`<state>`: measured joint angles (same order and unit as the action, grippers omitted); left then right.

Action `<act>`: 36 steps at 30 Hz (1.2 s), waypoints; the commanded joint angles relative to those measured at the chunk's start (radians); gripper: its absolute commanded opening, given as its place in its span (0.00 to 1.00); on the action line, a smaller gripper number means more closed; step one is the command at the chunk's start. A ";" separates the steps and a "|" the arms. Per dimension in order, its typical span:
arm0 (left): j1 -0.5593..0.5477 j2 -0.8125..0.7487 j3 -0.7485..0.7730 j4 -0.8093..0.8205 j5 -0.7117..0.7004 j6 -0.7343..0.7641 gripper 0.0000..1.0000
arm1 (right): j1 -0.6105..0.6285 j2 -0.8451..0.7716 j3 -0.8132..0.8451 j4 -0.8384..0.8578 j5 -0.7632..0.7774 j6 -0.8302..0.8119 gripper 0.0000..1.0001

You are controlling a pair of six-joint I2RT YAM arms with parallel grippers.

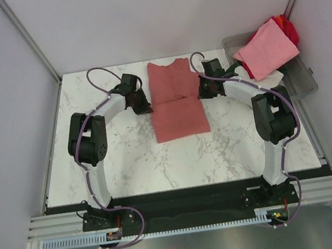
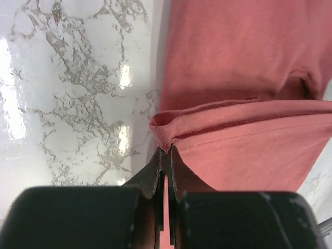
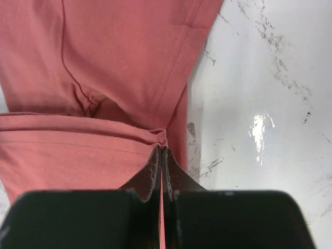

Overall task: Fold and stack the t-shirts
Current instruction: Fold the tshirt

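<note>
The dusty brick-red t-shirt (image 1: 177, 101) lies on the marble table at centre back, its near half doubled over towards the far half. My left gripper (image 1: 146, 107) is shut on the shirt's left hem corner (image 2: 162, 127). My right gripper (image 1: 200, 92) is shut on the right hem corner (image 3: 158, 136). Both hold the hem across the shirt's middle. A light pink t-shirt (image 1: 265, 50) lies on top of the pile at the back right, with a bright red one (image 1: 289, 28) behind it, a white one (image 1: 271, 77) under it and a bit of dark green cloth (image 1: 235, 68) at its left.
A clear grey plastic tub (image 1: 300, 77) stands at the table's back right corner, under the pile of shirts. Pale walls close in the table at the back and both sides. Bare marble (image 1: 159, 162) lies in front of the shirt.
</note>
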<state>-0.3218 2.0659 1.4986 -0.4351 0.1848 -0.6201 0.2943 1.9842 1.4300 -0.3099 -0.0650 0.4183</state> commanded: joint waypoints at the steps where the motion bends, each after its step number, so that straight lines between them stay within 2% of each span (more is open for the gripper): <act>1: 0.003 -0.101 0.000 0.027 -0.013 0.051 0.02 | -0.004 -0.065 -0.017 0.017 0.037 -0.010 0.00; 7: 0.003 -0.113 0.020 0.033 0.007 0.054 0.02 | -0.014 -0.085 -0.034 0.015 0.059 0.002 0.00; 17: 0.001 0.003 0.132 0.033 0.042 0.062 0.02 | -0.035 -0.090 -0.046 0.017 0.082 0.011 0.00; 23: 0.004 0.080 0.184 0.016 0.021 0.057 0.02 | -0.040 0.002 0.023 0.017 0.044 0.016 0.01; 25: 0.006 0.097 0.189 0.013 0.021 0.056 0.04 | -0.041 0.031 0.044 0.018 0.039 0.023 0.05; 26: 0.004 0.103 0.193 0.012 0.024 0.066 0.21 | -0.040 0.037 0.047 0.017 0.040 0.025 0.23; 27: 0.004 0.108 0.199 -0.005 0.024 0.071 0.37 | -0.040 0.033 0.041 0.017 0.048 0.031 0.35; 29: 0.004 0.085 0.192 -0.016 0.001 0.080 0.54 | -0.040 0.016 0.026 0.022 0.048 0.034 0.49; 36: -0.013 -0.110 0.062 -0.002 -0.022 0.077 0.73 | -0.040 -0.171 -0.147 0.046 0.024 0.053 0.64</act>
<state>-0.3214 2.1059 1.5997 -0.4477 0.1833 -0.5739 0.2577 1.9488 1.3605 -0.2916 -0.0277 0.4534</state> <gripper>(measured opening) 0.706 0.625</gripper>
